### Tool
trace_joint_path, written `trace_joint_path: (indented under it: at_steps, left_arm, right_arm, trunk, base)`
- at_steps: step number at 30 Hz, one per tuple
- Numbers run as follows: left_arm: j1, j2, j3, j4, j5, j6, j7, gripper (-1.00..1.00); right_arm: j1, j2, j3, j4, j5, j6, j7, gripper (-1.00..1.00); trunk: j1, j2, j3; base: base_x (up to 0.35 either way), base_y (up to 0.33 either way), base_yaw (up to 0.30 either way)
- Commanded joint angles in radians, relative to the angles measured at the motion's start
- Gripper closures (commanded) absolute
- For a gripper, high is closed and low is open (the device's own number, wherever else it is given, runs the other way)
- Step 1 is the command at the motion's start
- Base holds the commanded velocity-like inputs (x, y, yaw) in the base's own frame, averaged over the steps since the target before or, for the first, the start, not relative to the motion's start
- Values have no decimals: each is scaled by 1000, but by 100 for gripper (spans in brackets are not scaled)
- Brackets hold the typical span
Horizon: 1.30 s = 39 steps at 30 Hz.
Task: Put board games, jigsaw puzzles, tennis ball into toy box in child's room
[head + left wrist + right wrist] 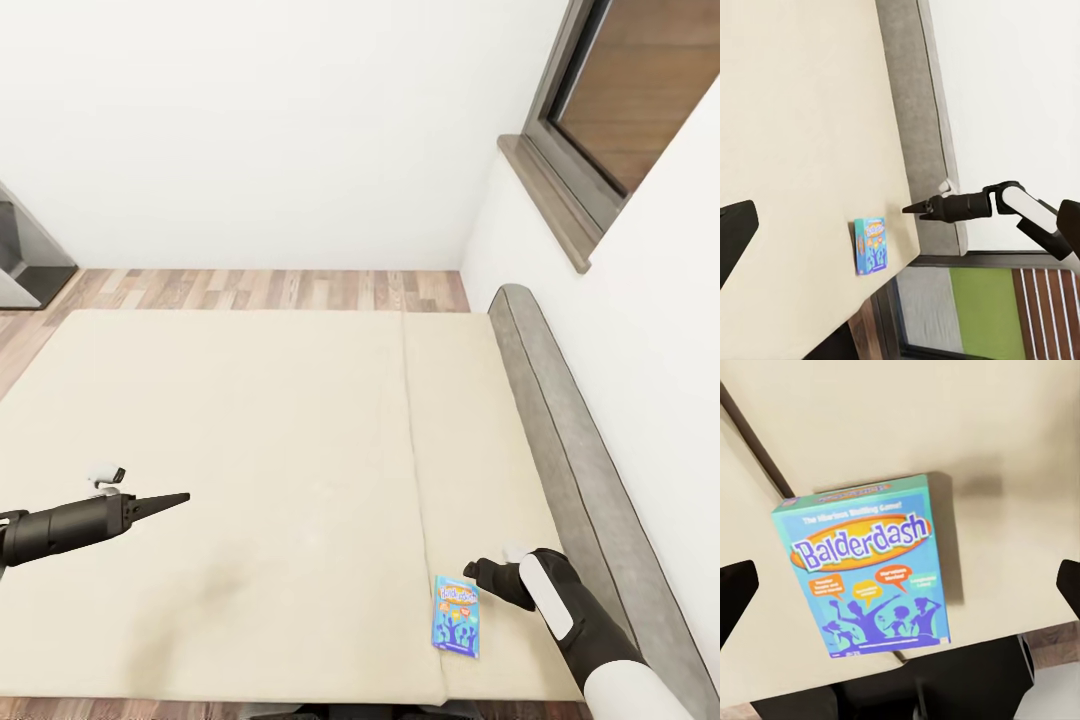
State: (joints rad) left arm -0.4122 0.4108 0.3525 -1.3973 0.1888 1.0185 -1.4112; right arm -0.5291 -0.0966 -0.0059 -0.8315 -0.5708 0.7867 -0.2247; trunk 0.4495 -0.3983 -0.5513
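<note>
One board game (457,615), a light blue box lettered "Balderdash", lies flat on the bed (250,420) near its front edge, just right of the mattress seam. My right gripper (472,572) hovers over the box's far end without touching it. The right wrist view has the board game (866,574) below and between the two wide-apart fingertips (736,589), so this gripper is open and empty. Far to the left, my left gripper (172,499) hangs over bare mattress, open and empty. Its wrist view looks across at the board game (871,245) and the right gripper (916,210).
The grey headboard (560,420) runs along the bed's right side against a white wall with a grey-framed window (590,110). Beyond the mattress lies a strip of wood-plank floor (270,288). A grey piece of furniture (25,250) stands at the far left.
</note>
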Motion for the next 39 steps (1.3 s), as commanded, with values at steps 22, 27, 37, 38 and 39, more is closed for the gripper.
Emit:
trace_joint_path:
  at_steps: [22,27,37,38,39]
  left_arm:
    - [0,-1,-1,0,1,10,-3,-100]
    - [0,-1,-1,0,1,10,-2,-100]
    - [0,0,-1,0,0,10,-2,-100]
    - [0,0,0,0,1,11,-2,-100]
    - [0,0,0,0,1,11,-2,-100]
  right_arm:
    - [0,0,0,1,-11,3,-9,-100]
    - [0,0,0,1,-11,3,-8,-100]
    - [-1,0,-1,0,-17,-7,11,-100]
    - [-1,1,-1,0,-16,-11,16,-100]
    - [-2,1,0,0,-15,-14,21,-100]
  trunk:
    - [0,-2,-37]
    - [0,-2,-45]
    - [0,-2,-59]
    - [0,-2,-59]
    - [0,-2,-60]
  base:
    - [0,0,0]
    - [0,0,0]
    - [0,0,0]
    - [0,0,0]
    - [0,0,0]
